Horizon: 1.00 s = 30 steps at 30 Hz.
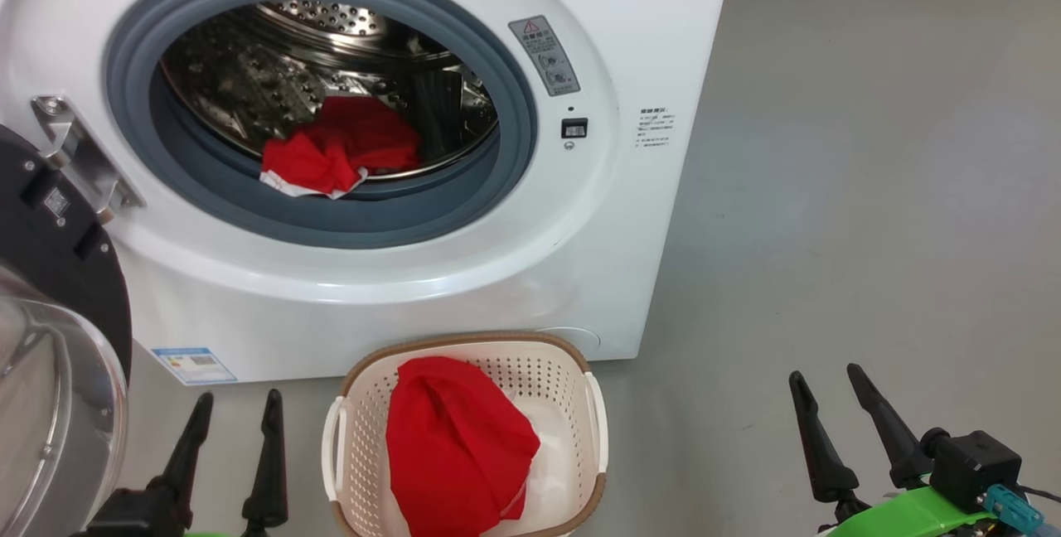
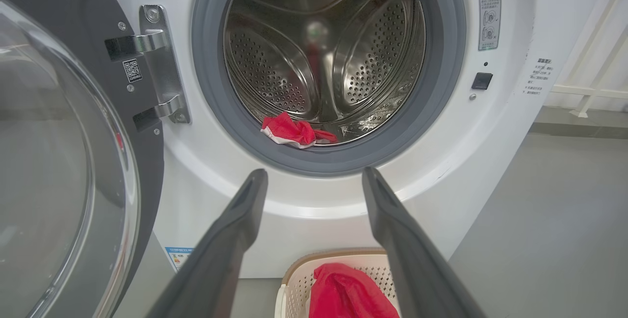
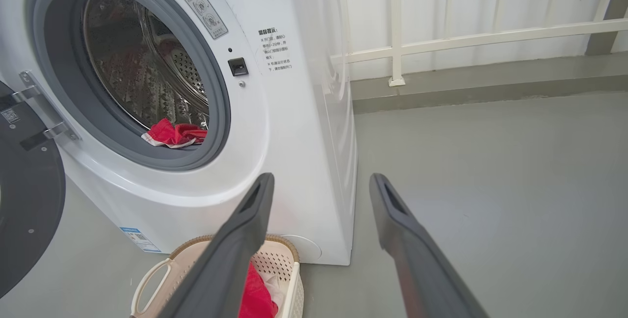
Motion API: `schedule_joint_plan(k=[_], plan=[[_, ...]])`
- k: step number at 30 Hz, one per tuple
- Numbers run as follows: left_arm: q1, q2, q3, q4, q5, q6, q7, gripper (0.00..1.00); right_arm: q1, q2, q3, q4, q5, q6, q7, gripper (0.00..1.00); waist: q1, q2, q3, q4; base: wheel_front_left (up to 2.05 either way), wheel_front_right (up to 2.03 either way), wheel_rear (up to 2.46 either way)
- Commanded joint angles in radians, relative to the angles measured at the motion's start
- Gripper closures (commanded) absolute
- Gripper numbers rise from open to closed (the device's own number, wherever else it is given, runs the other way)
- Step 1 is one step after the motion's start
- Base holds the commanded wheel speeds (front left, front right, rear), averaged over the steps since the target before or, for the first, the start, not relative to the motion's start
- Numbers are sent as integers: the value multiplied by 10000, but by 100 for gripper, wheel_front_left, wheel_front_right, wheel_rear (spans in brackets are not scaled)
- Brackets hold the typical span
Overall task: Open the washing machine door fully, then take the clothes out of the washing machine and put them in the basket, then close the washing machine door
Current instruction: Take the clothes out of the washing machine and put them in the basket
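The white washing machine (image 1: 630,40) stands with its door (image 1: 50,338) swung wide open to the left, hinge (image 1: 79,156) showing. A red garment with white trim (image 1: 340,147) lies at the front lip of the steel drum (image 2: 294,131) (image 3: 171,134). Another red piece of clothes (image 1: 456,446) lies in the cream basket (image 1: 580,371) on the floor in front of the machine. My left gripper (image 1: 236,400) is open and empty, left of the basket. My right gripper (image 1: 825,375) is open and empty, off to the basket's right above bare floor.
Grey floor (image 1: 870,189) stretches to the right of the machine. A white railing (image 3: 441,38) and a low kerb run along the wall behind. The open door's glass bulge (image 2: 49,161) stands close to my left arm.
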Motion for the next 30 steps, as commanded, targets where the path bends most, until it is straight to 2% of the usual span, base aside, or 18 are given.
schedule_joint_plan(k=[1, 16, 24, 30], plan=[[61, 102, 418, -452, 75, -56, -80, 0, -6, -136, 154, -301, 94, 48, -65, 0, 0, 0, -21, -40, 0, 0, 0], [518, 91, 431, -926, -131, 46, -80, 0, 60, -98, 8, -398, 64, 48, -65, 0, 0, 0, 95, -86, 0, 0, 0], [161, 90, 317, -747, -65, 41, -80, 0, -178, -43, -7, -409, 49, 48, -65, 0, 0, 0, 482, -103, 0, 0, 0], [-710, 90, 271, -533, 170, 17, -80, 0, -582, 46, 4, -506, -37, 48, -65, 0, 0, 0, 1111, -101, 0, 0, 0]])
